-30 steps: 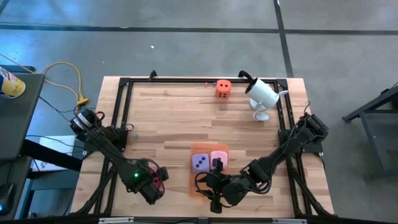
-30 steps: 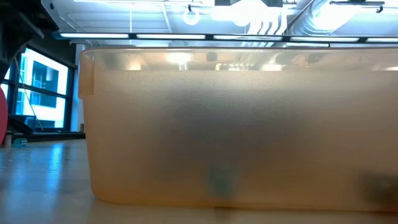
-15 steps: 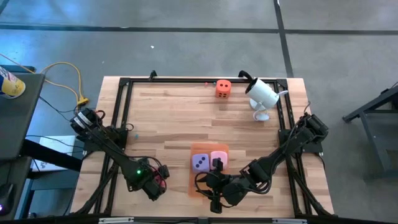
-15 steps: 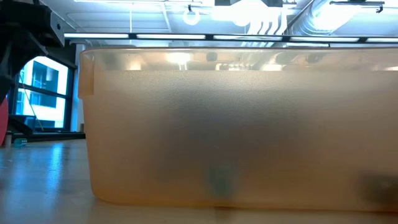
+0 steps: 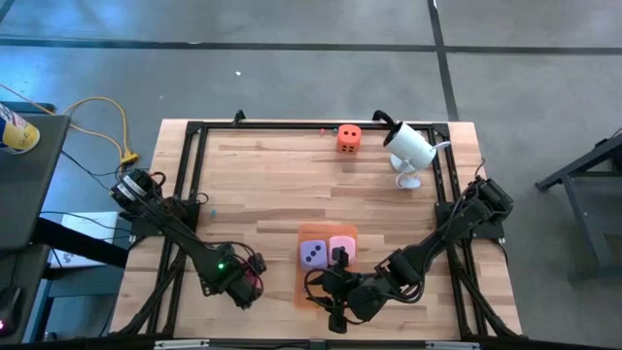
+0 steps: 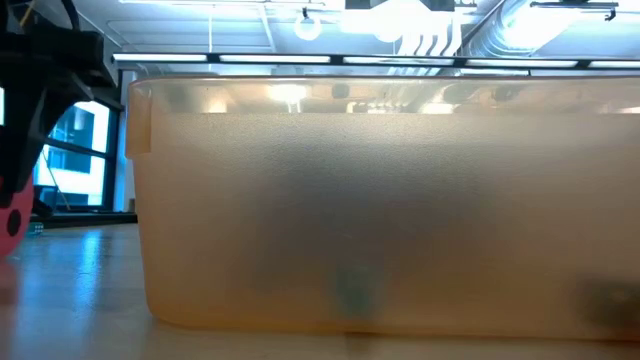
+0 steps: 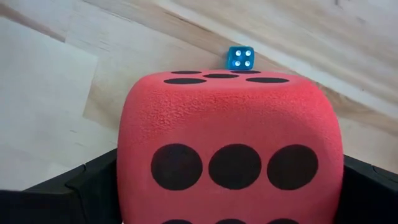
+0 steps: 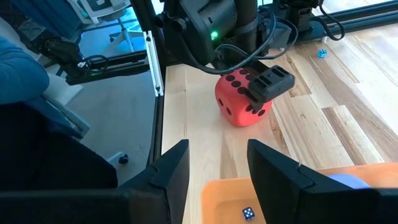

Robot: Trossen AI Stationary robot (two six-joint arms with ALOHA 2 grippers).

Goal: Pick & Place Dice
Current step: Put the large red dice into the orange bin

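The red die [image 8: 241,99] is clamped between the wide-spread fingers of the left hand [image 5: 247,285] near the table's [image 5: 262,185] front left. The right hand [image 8: 217,165], half open and empty, is held over the orange container [image 5: 303,292].

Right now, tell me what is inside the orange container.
The orange container holds the purple die and the pink die side by side. The right wrist view also shows a tiny blue die inside. The right end effector covers part of it.
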